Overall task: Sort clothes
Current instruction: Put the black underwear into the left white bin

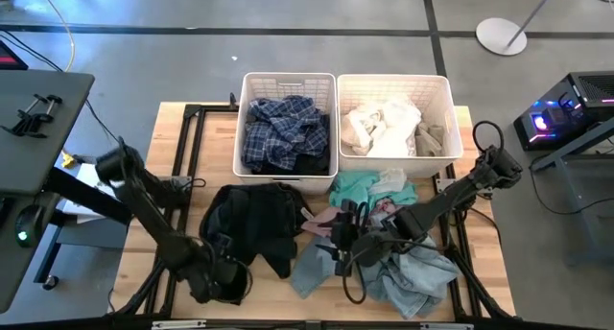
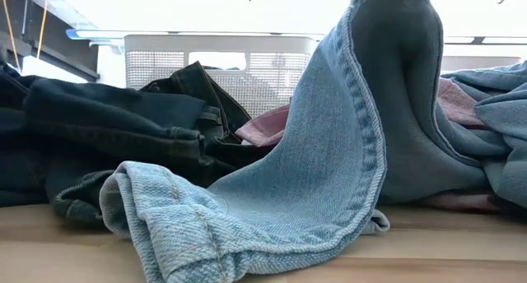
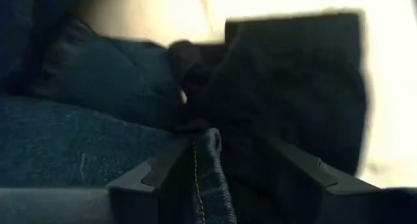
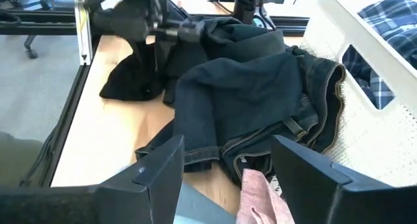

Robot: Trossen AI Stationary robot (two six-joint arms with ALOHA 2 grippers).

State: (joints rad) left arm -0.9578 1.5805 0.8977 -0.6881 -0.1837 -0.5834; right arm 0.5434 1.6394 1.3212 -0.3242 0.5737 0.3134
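High view: dark jeans (image 1: pixel 251 220) and pale denim (image 1: pixel 408 272) heaped on wooden table (image 1: pixel 484 263); plaid in left basket (image 1: pixel 247 119), whites in right basket (image 1: pixel 449 109).

Left wrist view: my left gripper (image 3: pixel 218 172) closing on dark hem.

Right wrist view: my right gripper (image 4: pixel 228 162) part open, empty, above pink cloth (image 4: pixel 257 198). Grey floor beyond.

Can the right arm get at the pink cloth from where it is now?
Probably yes. The right gripper has its fingers open just above the pink cloth, with nothing between them; the dark jeans lie farther off.
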